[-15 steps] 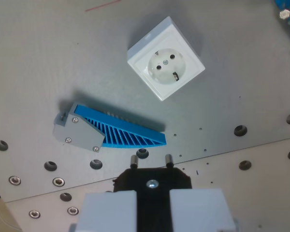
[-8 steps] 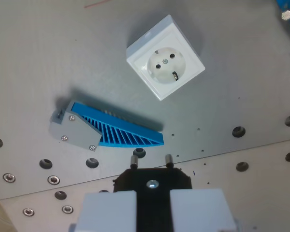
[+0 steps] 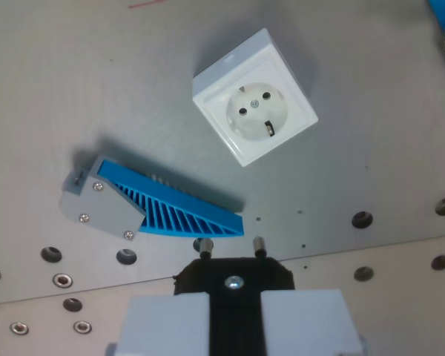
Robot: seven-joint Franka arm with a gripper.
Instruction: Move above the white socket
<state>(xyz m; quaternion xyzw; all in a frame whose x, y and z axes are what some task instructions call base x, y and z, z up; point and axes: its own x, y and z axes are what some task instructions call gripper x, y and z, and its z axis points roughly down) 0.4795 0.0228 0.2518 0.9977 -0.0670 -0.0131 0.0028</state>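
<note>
Your jaws grip a black plug [image 3: 233, 282], pins toward the white socket [image 3: 254, 119] well ahead, slightly to the wrist view's right.

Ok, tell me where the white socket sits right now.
In the wrist view, the white socket lies upper centre on the grey table, up and right of the blue ribbed wedge.

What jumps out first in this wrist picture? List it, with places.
The square white plastic wall socket with a round recess stands out, tilted like a diamond in the upper middle of the grey perforated metal table. Below it, toward the wrist view's left, lies a blue ribbed wedge with a grey end block. A black two-pin plug sits at the bottom edge.
</note>
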